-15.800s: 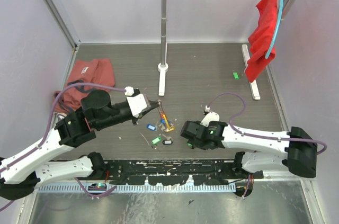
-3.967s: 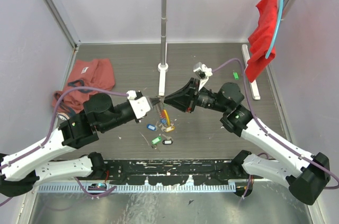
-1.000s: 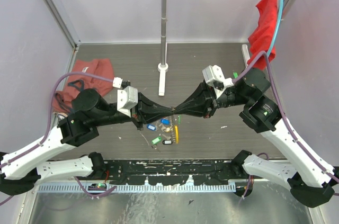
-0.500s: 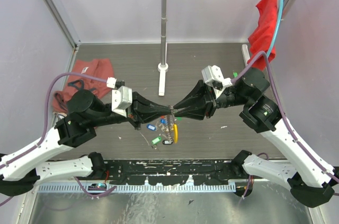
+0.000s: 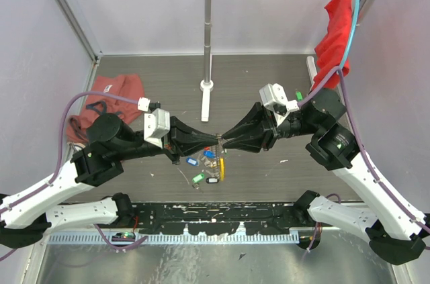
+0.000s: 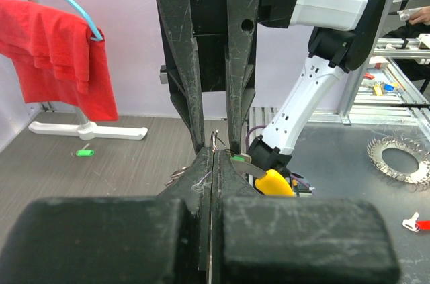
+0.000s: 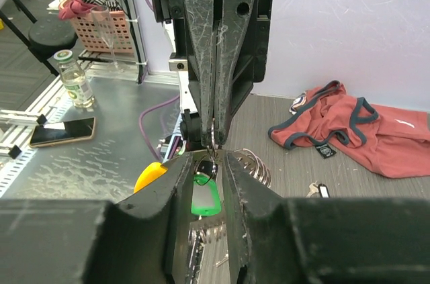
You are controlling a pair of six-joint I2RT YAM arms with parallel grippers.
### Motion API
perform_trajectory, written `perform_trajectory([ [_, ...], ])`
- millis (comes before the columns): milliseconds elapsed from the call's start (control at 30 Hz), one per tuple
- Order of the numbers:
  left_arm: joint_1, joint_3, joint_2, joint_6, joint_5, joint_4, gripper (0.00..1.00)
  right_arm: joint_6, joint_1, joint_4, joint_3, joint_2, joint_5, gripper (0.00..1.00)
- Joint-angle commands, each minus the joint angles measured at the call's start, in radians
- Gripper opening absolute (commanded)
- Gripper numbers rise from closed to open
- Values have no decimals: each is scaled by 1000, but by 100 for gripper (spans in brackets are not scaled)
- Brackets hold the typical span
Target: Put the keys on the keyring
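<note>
**Steel ring pinched, green key at the wire**

Top view: the left claw [image 5: 213,137] and right claw [image 5: 226,140] meet nose to nose above the counter [image 5: 282,89]. The keyring [image 5: 222,167] hangs just below their tips, its yellow section toward 6 o'clock. Loose keys [image 5: 199,177] lie on the counter at about 7 o'clock from the meeting point.

Left wrist view: the left claw's pads are pressed together on the keyring's thin wire, which pokes up between them. The right claw faces it from 12 o'clock, its fingers slightly parted either side of that wire.

Right wrist view: the right claw's fingers stand apart, and a green-tagged key [image 7: 203,200] hangs in the gap. Whether the pads touch it cannot be told.

Threading this key looks to be the step in hand, with several keys left to do. Next, the right claw probably has to close on the wire and take over the ring, then the left claw lets go.
</note>
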Motion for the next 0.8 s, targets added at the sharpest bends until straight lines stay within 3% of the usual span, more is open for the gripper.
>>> perform_trajectory([
  [0,-3,24,-4,-9,9,57,0,12,3,51,-2,-7,7,28],
  [367,-3,21,2,-9,10,58,0,22,4,71,-3,-3,7,25],
  [533,-3,19,1,-9,10,62,0,23,4,67,-5,-3,9,17],
  [667,-2,18,0,-9,10,62,0,21,3,62,-7,0,11,2],
  [767,-2,19,-3,-12,9,56,4,-3,3,35,7,-4,33,1],
])
